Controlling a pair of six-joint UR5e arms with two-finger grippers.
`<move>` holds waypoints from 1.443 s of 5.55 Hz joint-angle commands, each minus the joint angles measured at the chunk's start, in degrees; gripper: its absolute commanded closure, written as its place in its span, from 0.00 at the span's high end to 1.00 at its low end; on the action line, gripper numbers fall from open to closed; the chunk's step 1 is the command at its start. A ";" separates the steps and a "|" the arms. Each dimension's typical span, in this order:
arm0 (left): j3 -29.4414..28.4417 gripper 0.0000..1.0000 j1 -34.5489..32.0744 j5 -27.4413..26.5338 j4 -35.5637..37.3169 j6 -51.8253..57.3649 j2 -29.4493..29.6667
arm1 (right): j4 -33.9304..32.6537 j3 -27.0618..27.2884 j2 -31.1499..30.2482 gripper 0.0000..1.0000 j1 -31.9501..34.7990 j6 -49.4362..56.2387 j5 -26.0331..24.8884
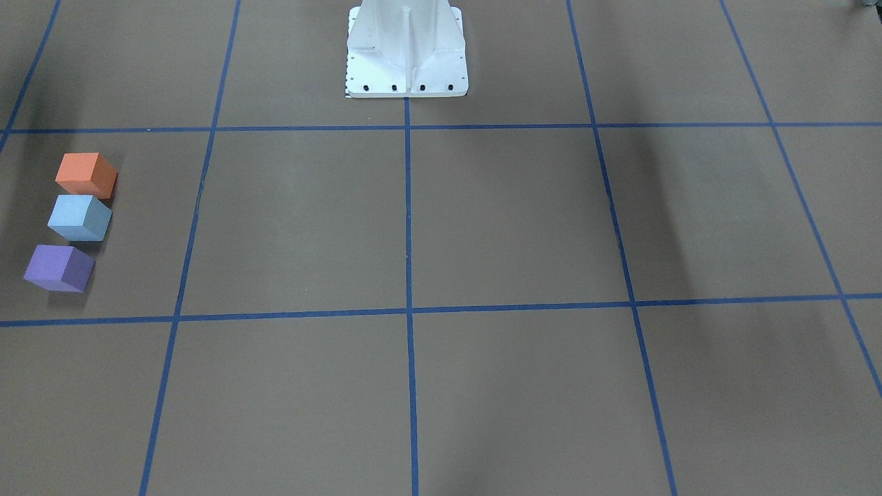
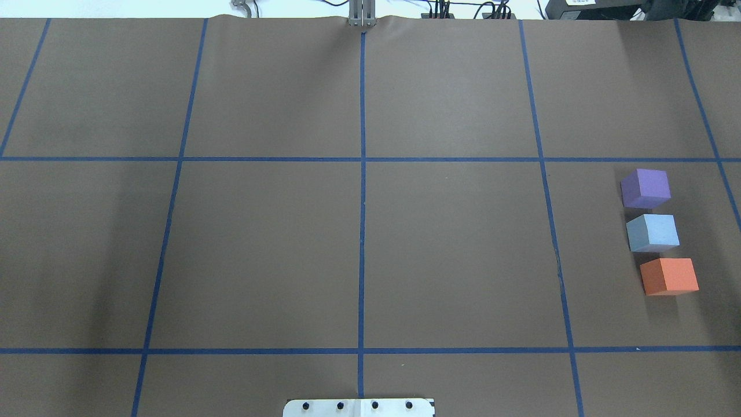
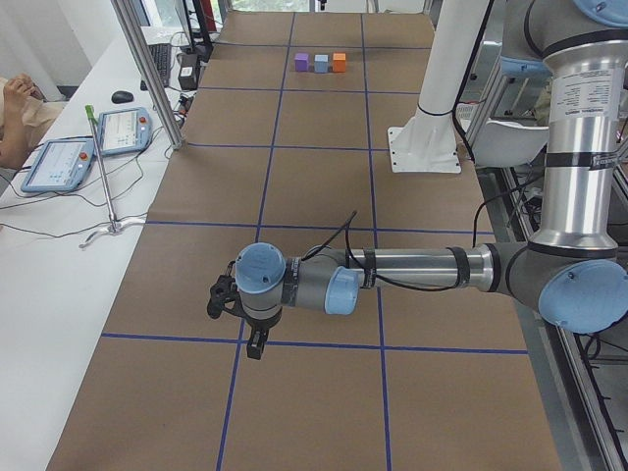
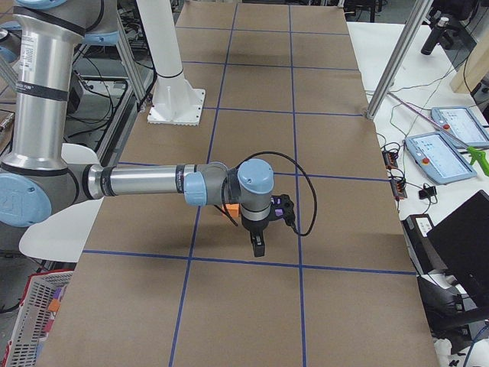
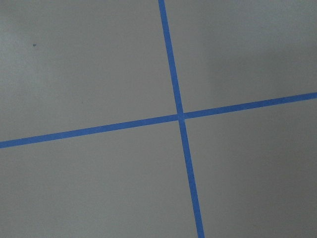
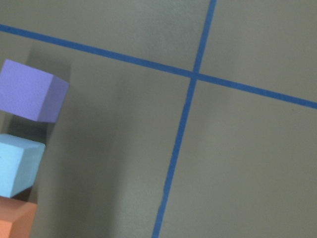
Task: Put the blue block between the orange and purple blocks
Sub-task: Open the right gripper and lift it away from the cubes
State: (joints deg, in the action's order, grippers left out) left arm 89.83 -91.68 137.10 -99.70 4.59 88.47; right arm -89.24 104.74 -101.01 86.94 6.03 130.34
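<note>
The left pincer (image 3: pixel 255 347) and the right pincer (image 4: pixel 258 246) show only in side views, so I cannot tell whether either is apart or together. The blue block (image 1: pixel 79 217) sits on the tabletop (image 1: pixel 482 227), in line between the orange block (image 1: pixel 86 174) and the purple block (image 1: pixel 60 268), just beside each.

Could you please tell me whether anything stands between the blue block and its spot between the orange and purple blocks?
Nothing visible does: the blue block already sits in the row, directly between the orange block and the purple block.
</note>
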 commanded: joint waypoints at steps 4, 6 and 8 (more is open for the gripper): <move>-0.10 1.00 -0.07 -0.43 0.12 0.06 -1.02 | 0.20 -1.03 -0.24 1.00 0.16 -1.36 0.00; -0.10 1.00 -0.07 -0.51 0.03 -0.20 -1.20 | 0.29 -1.21 -0.07 1.00 0.16 -1.28 0.00; 0.25 1.00 -0.07 -0.60 0.03 0.24 -1.98 | 0.29 -1.21 -0.07 1.00 0.16 -1.28 0.00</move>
State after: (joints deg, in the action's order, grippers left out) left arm 89.90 -91.76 136.55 -99.70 4.66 86.85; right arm -88.95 103.59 -101.08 87.10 4.75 130.34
